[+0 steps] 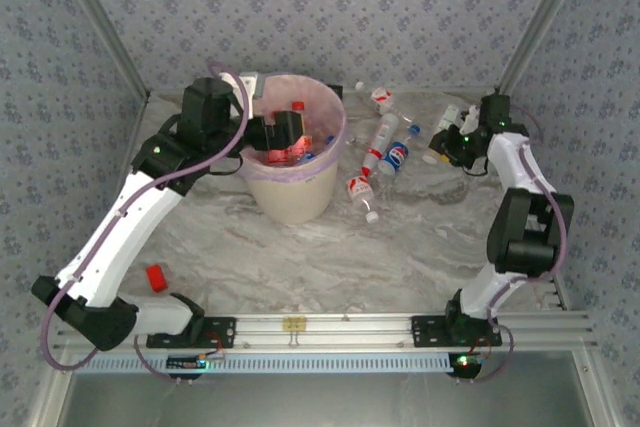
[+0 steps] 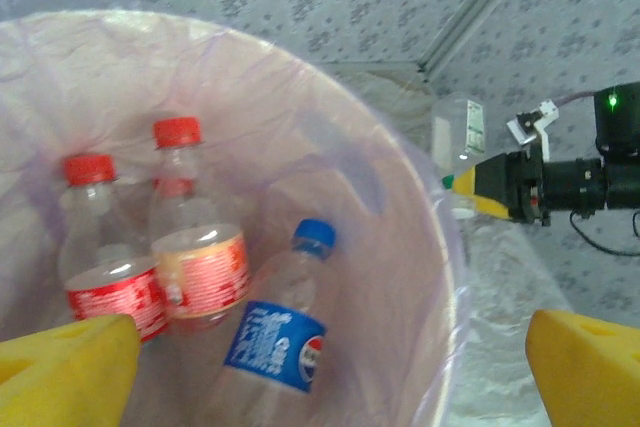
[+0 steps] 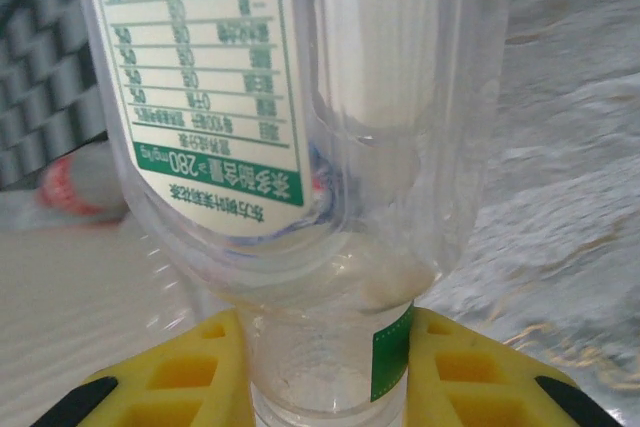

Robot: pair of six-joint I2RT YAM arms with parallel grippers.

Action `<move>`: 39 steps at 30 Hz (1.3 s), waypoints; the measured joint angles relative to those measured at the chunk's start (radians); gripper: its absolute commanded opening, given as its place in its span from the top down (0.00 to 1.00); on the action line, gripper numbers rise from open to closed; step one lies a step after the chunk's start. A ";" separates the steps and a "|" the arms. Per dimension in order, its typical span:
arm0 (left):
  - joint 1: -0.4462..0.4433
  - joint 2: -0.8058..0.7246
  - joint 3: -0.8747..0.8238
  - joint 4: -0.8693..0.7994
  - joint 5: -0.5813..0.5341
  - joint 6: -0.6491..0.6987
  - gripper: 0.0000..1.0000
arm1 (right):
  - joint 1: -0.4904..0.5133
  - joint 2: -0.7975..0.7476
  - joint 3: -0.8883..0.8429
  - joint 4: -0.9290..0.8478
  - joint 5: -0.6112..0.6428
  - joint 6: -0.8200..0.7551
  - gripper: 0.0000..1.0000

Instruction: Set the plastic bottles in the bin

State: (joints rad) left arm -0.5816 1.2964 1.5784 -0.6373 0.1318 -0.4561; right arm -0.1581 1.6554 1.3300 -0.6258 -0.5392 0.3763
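Snugly, yellow right gripper (image 3: pixel 325 372) clamps clear, smooth cylindrical bottle (image 3: pixel 385 97).

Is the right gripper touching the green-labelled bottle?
Touching: right wrist view shows the right gripper shut on the green-labelled bottle, fingers pressing its narrow end.

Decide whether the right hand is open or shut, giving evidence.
Shut: the right hand clamps the clear bottle, yellow fingers against both sides of its narrow end.

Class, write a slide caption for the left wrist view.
Open left gripper hovers over the bin, three plastic bottles inside.
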 measured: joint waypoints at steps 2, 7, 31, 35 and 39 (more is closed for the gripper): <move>0.008 0.013 0.001 0.034 0.034 -0.029 0.00 | 0.010 -0.056 -0.005 -0.001 -0.041 0.000 0.82; 0.024 0.060 0.003 0.119 0.130 -0.097 0.00 | 0.065 -0.182 -0.003 -0.024 -0.138 -0.023 0.82; -0.021 0.142 0.096 0.220 0.247 -0.118 0.00 | 0.557 -0.261 0.299 -0.080 -0.244 -0.067 0.83; -0.031 0.159 0.096 0.222 0.248 -0.118 0.01 | 0.593 -0.220 0.327 -0.077 -0.244 -0.063 0.83; -0.041 0.166 0.097 0.222 0.250 -0.112 0.12 | 0.608 -0.192 0.333 -0.075 -0.243 -0.059 0.83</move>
State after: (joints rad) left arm -0.6224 1.4628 1.6749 -0.4152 0.3820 -0.5682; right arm 0.4503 1.4631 1.6634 -0.7006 -0.7826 0.3176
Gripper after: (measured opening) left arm 0.931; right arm 0.316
